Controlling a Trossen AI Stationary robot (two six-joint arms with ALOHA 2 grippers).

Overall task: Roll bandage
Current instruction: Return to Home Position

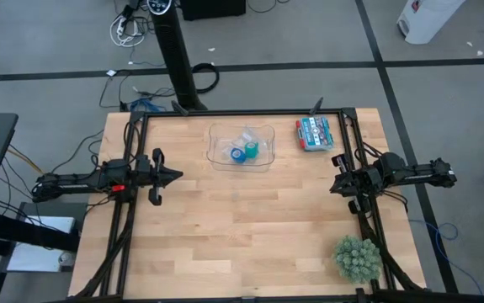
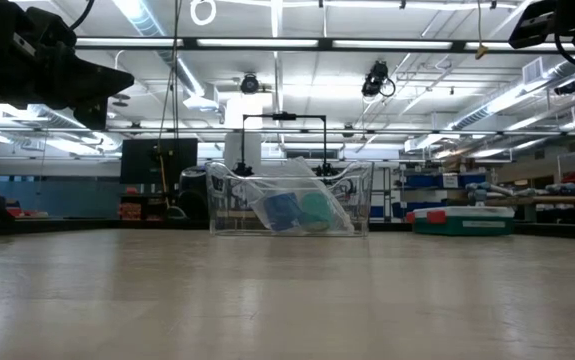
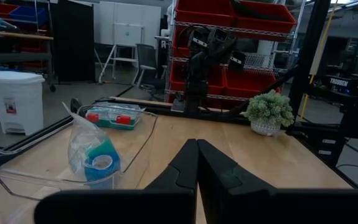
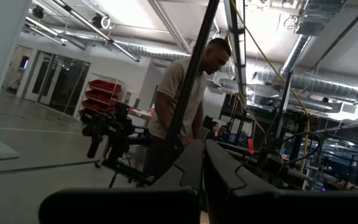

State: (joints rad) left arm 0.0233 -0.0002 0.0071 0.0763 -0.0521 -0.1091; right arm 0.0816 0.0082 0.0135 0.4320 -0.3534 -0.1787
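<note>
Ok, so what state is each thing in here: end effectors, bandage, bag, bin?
Left end effector: shut, empty, raised over the table's left side.
Right end effector: shut, empty, raised at the right edge.
Bandage: coiled, inside the zip bag.
Blue roll: coiled, in the same bag.
Zip bag: lying in the bin; seal not discernible.
Bin: upright, open-topped.
Plant: upright.

"TROSSEN" – white lettering on dark rig bar [image 3: 339, 81] – nothing else legible.
</note>
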